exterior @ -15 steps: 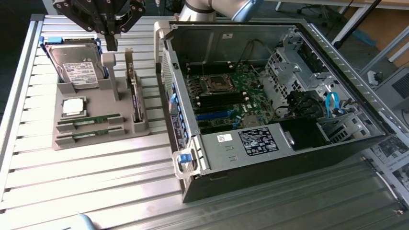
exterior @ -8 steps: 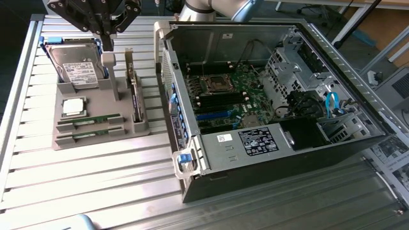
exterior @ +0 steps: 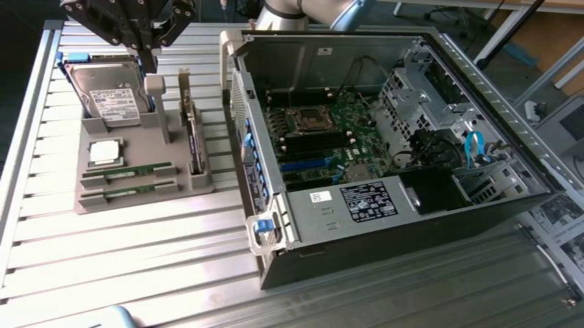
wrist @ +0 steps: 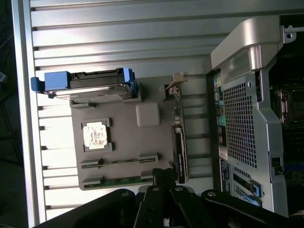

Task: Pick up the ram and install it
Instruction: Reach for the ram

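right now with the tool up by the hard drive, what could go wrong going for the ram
The tool hangs shut beside the hard drive; lowered like that it could knock the drive. The ram stick and the second stick lie close together in the tray, so a grab may catch the wrong one. The upright card stands between them and the computer case, in the likely carry path.

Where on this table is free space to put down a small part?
Bare slats lie at the exterior view's lower left, bordered by the gray holder and the computer case. Crowded: the narrow gap between them.
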Controlling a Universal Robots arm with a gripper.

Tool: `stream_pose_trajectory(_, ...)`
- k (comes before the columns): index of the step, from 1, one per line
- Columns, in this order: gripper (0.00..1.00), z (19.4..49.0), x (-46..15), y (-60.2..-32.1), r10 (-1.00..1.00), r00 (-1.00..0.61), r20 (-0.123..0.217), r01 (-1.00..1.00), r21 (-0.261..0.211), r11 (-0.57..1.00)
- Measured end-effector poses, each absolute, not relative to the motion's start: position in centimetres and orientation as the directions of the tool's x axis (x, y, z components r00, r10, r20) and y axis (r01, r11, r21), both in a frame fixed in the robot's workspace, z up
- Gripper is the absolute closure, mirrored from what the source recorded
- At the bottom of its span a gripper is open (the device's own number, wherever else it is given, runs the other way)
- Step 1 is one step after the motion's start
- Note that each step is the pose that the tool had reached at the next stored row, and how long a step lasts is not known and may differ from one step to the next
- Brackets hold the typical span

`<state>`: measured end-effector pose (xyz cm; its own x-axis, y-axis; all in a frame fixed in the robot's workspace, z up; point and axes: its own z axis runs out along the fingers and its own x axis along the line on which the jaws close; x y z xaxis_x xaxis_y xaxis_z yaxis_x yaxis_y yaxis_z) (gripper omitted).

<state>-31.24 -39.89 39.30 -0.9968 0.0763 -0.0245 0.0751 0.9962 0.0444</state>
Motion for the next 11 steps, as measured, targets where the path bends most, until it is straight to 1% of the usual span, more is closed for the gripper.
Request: stream_pose_trajectory(11,0.89,39.29,-32.15,-39.90,0.076,-0.997,-0.024,0.075,0.044,0.996)
